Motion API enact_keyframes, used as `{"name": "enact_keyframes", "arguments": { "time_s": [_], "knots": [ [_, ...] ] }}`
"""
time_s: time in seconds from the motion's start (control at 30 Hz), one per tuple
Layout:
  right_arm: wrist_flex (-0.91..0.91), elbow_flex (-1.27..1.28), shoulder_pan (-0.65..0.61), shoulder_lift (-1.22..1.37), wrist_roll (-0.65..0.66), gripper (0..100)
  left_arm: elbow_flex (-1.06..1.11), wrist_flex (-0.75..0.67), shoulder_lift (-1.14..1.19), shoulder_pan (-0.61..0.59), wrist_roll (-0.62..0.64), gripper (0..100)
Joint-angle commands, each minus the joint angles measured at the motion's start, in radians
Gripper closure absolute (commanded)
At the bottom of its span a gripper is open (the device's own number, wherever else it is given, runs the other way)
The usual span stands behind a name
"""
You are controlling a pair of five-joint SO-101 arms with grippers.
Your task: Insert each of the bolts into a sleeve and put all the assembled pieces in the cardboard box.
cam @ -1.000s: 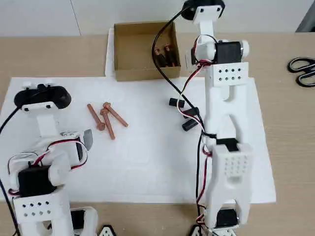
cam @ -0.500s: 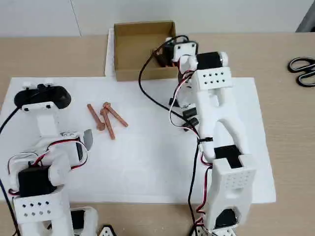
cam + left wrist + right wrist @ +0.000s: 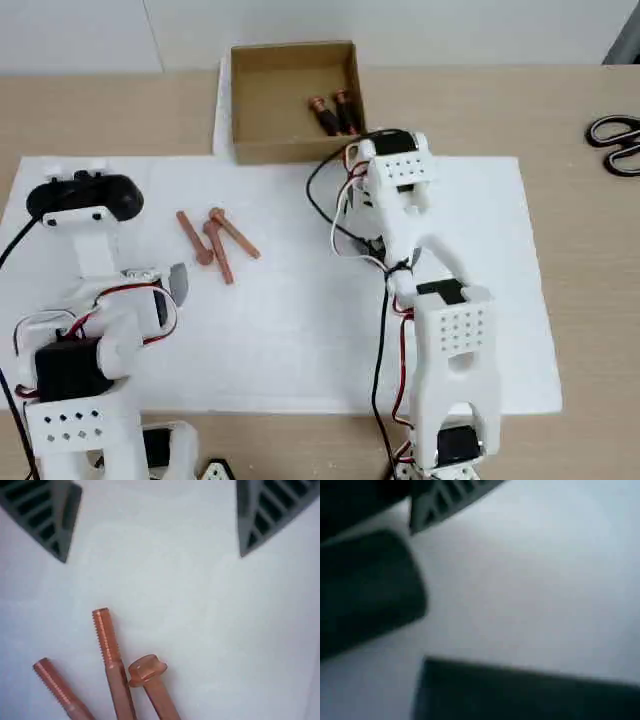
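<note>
Three copper bolts [image 3: 218,240] lie loose on the white mat; the left wrist view shows them close up [image 3: 107,655]. My left gripper [image 3: 152,525] hangs open just short of the bolts, holding nothing. In the high view it is at the mat's left side [image 3: 176,282]. The cardboard box [image 3: 262,100] at the back holds two assembled pieces [image 3: 335,112]. My right arm's wrist [image 3: 398,172] is folded back over the spot where the black sleeves lie. A black sleeve [image 3: 365,590] looms very near in the right wrist view, with another dark shape [image 3: 520,690] beside it.
The white mat [image 3: 290,330] covers the table's middle, with bare mat between the two arms. Scissors [image 3: 615,130] lie at the far right on the wood. The right arm's cables [image 3: 345,215] loop over the mat near the sleeves.
The right arm has pulled back from beyond the box and folded down over the sleeves on the mat. The left arm and the bolts have not moved.
</note>
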Motion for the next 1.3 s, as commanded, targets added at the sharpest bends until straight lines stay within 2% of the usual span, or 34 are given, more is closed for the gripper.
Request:
{"name": "enact_keyframes", "arguments": {
  "time_s": [0.0,0.07,0.27,0.47,0.73,0.87,1.27],
  "knots": [
    [-0.033,-0.008,0.001,0.01,-0.012,86.5,-0.005,-0.003,-0.009,-0.008,-0.002,79],
    [-0.058,-0.008,0.001,0.016,-0.011,91.6,-0.005,-0.003,-0.009,-0.008,-0.002,79],
    [-0.056,-0.008,0.002,0.015,0.0,92.4,-0.005,-0.003,-0.009,-0.008,-0.002,79],
    [-0.001,-0.008,0.002,0.012,0.147,92.4,-0.005,-0.003,-0.009,-0.008,-0.002,79],
    [0.007,-0.002,0.022,-0.01,0.157,92.5,-0.005,-0.003,-0.009,-0.008,-0.003,79],
    [0.008,0.032,0.025,-0.107,0.157,96.1,-0.005,-0.003,-0.009,-0.008,-0.005,79],
    [0.007,0.358,0.016,-0.47,0.157,96.1,-0.005,-0.005,-0.009,-0.005,-0.005,79]
  ]
}}
